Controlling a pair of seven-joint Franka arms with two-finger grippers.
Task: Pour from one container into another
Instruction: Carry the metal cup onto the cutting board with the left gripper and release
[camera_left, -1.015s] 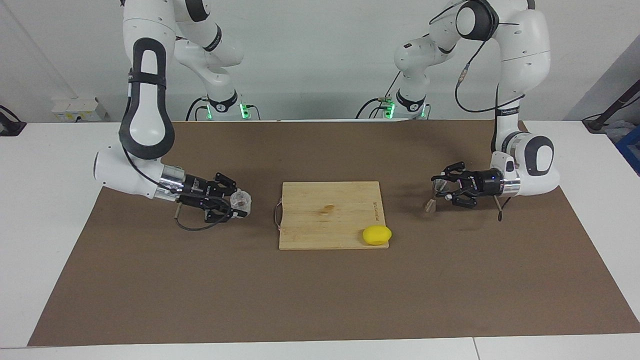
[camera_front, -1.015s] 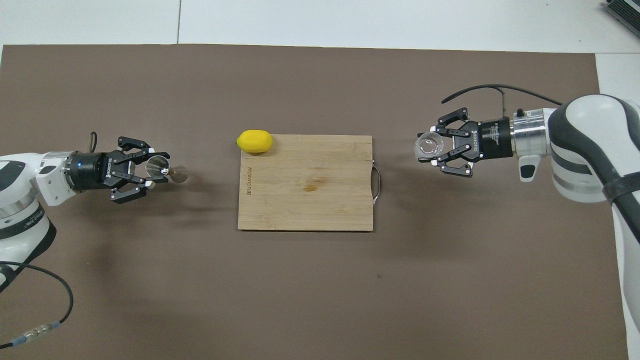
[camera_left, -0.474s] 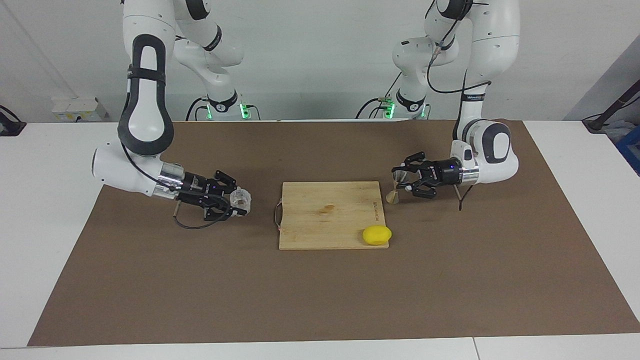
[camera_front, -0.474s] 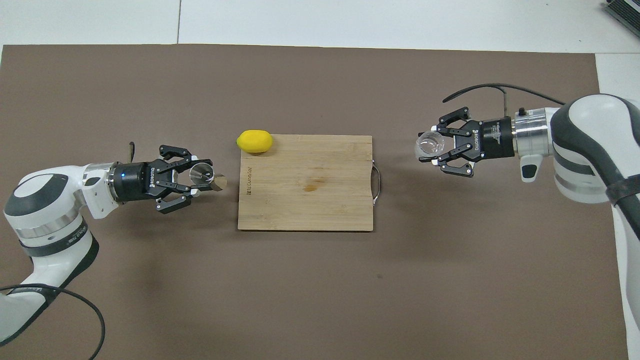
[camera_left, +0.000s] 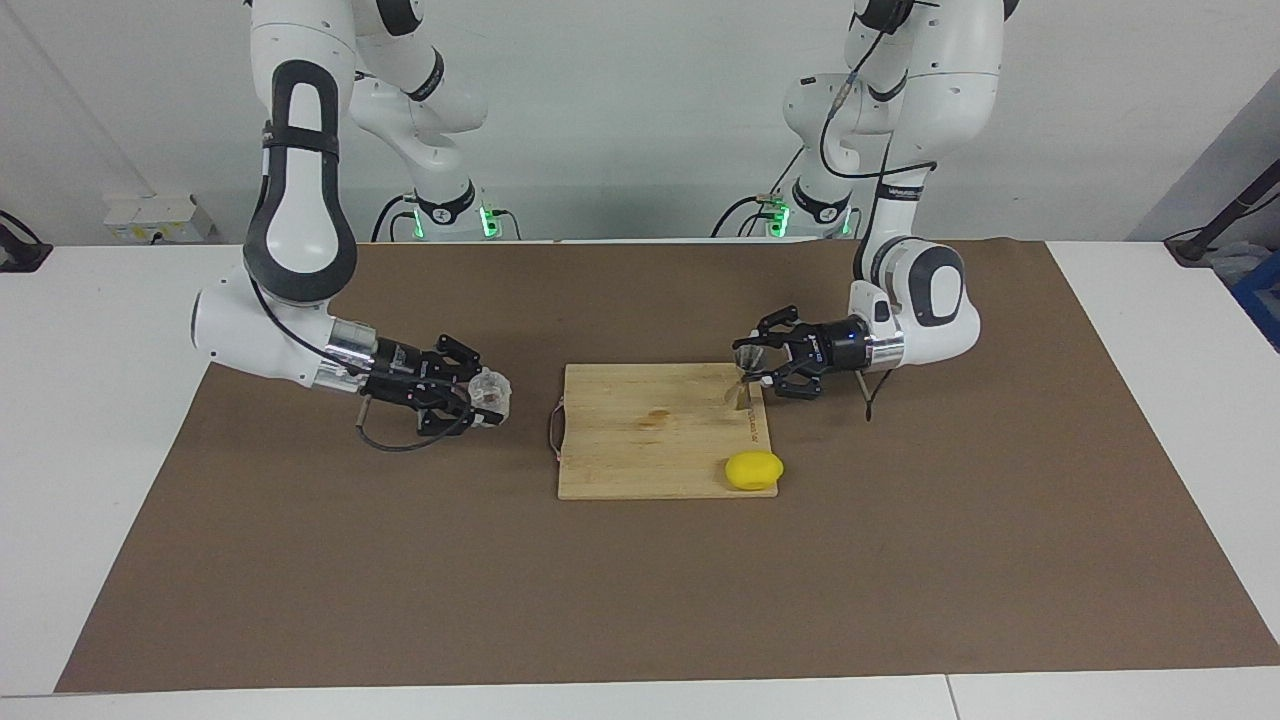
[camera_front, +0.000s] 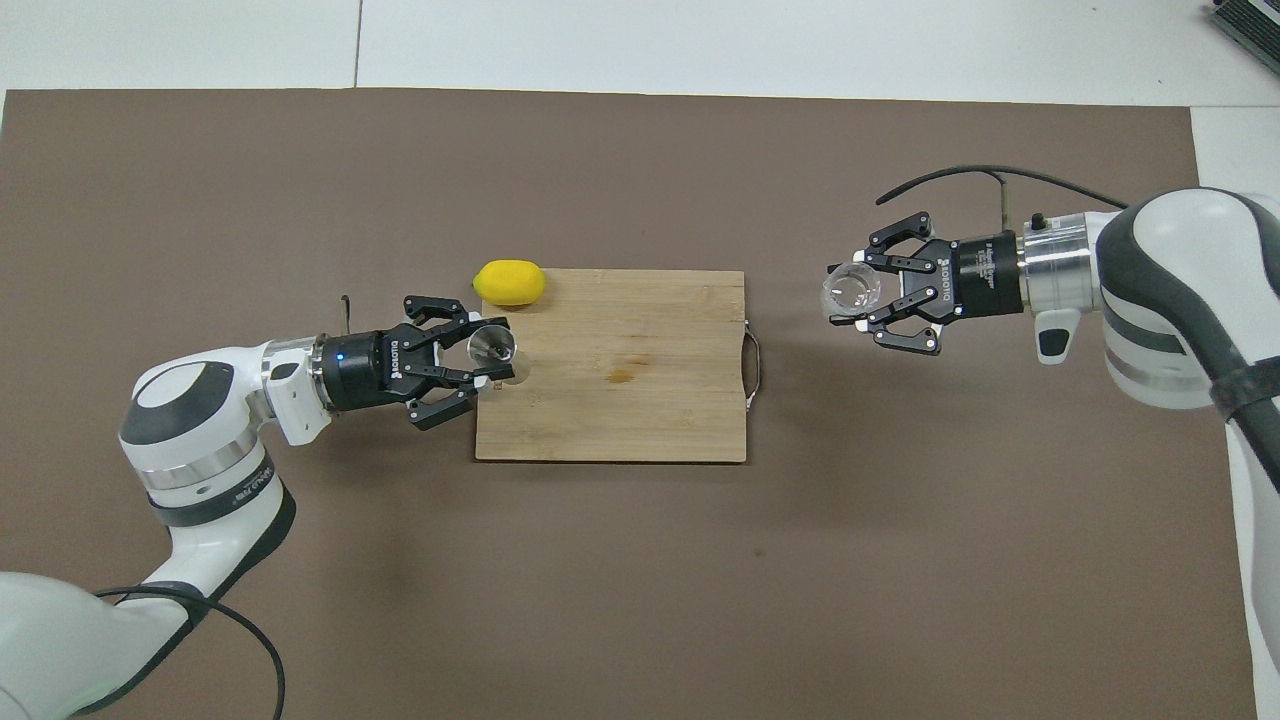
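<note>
While round clear glass (camera_left: 488, 390) hangs gripped, hourglass steel jigger (camera_left: 742, 380) gleams.

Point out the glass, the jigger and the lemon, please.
glass (camera_front: 852, 291), overhead view, its open mouth
jigger (camera_front: 493, 346), overhead view, its upper cup's rim
lemon (camera_left: 754, 470), facing view, middle of its yellow skin

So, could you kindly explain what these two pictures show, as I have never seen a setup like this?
These are two white robot arms at a table covered by a brown mat. One picture looks at the robots from across the table; the other looks down from above their own end. On the mat lies a wooden cutting board with a yellow lemon at its corner. The left hand holds a small steel jigger over the board's edge. The right hand holds a clear glass tumbler above the mat, beside the board's handle end. Both hands are shut on their containers.
</note>
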